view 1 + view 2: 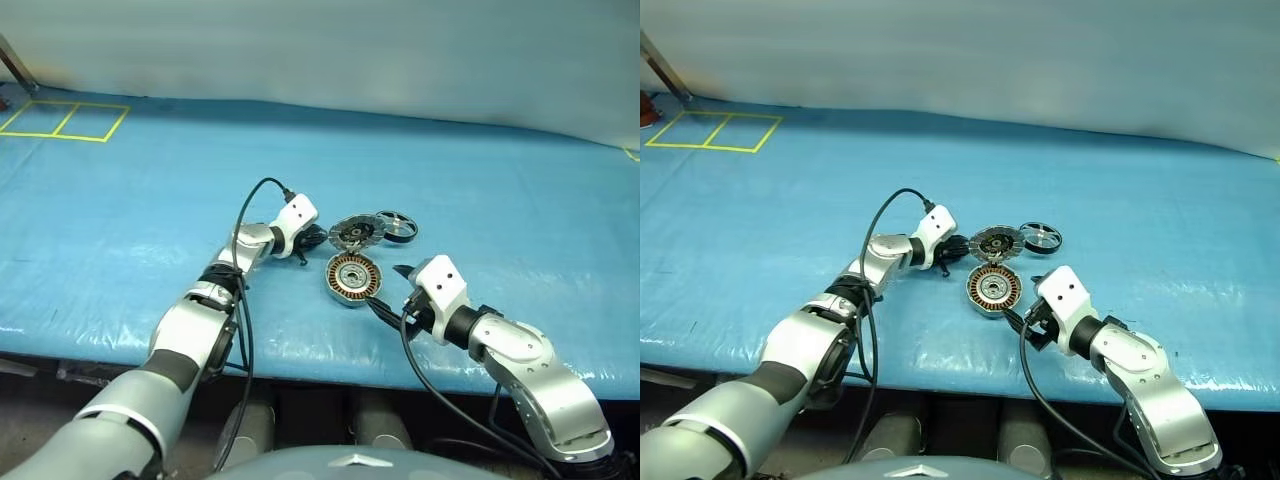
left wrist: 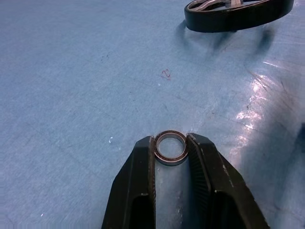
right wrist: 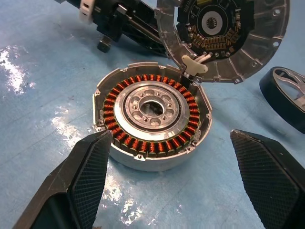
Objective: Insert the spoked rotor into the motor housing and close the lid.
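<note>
Landmark: motor housing [image 3: 151, 121]. It sits open on the blue table cover [image 1: 120, 220], copper windings ringing a silver hub with a dark bore, nothing inside it.

Lid [image 3: 224, 38] stands tilted up on the housing's far rim, touching it at a small tab where thin wires cross over; its underside faces the right wrist camera, showing a dark board with a ring of copper contacts inside a grey ribbed rim. In the head views the lid [image 1: 356, 232] lies just beyond the housing [image 1: 352, 277].

Spoked rotor [image 1: 398, 226] lies flat on the cover, beyond the housing and to its right, just beside the lid, not touching the housing. Left wrist view shows its black band and silvery spokes [image 2: 238, 12] ahead of the fingertips, apart from them.

Left gripper [image 2: 171, 145]: fingers nearly together, pinching a small dark ring with a shiny inner edge [image 2: 170, 147] between the tips, close over the cover; can't tell whether the ring touches the surface. This is not the rotor. In the head views this gripper [image 1: 312, 238] sits left of the housing and lid, close to the lid's edge.

Right gripper [image 3: 171, 143]: fingers spread wide, holding nothing, one on either side of the housing's near edge, the left finger [image 3: 88, 164] close to the housing wall, contact unclear. In the head view it [image 1: 400, 275] is near and right of the housing.
</note>
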